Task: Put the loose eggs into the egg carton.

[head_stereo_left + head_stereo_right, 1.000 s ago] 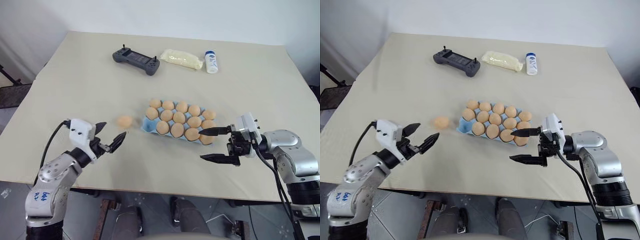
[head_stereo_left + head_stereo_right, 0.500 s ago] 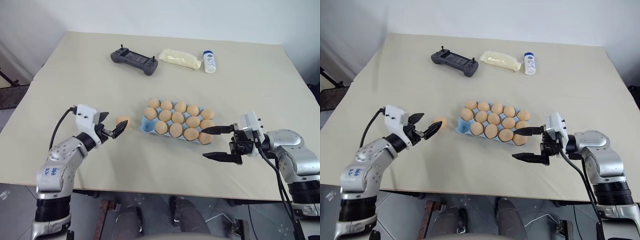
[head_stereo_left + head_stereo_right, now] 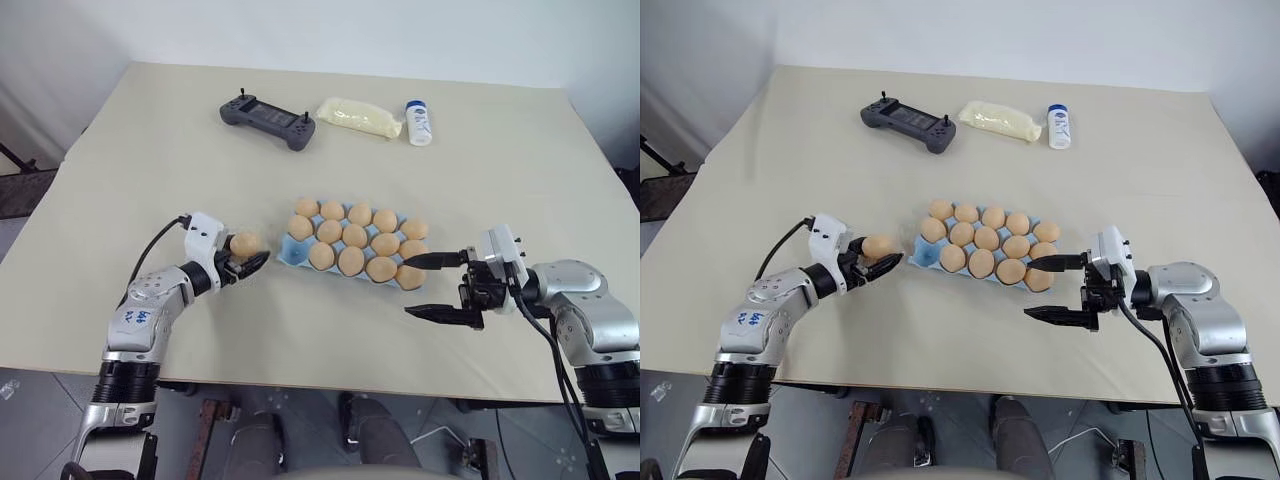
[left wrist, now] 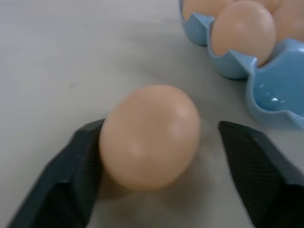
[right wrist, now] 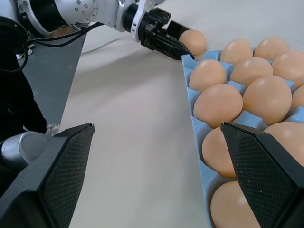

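1. Left claw [image 3: 872, 267] brackets the one loose egg [image 3: 878, 246] on the tabletop [image 3: 790, 150]; one finger [image 4: 66, 180] touches its shell, the other stands off, so the pinch is not yet made.
2. Right claw [image 3: 1055, 290] hangs spread and empty at the carton's near right corner.
3. Largest share looks done: the blue egg carton [image 3: 923, 257], mid-tabletop, holds fourteen eggs.
4. One cup at its near left corner [image 4: 280, 92] sits vacant, just right of the loose egg.
5. What is left, by my reading: grip, lift, and seat that last egg.
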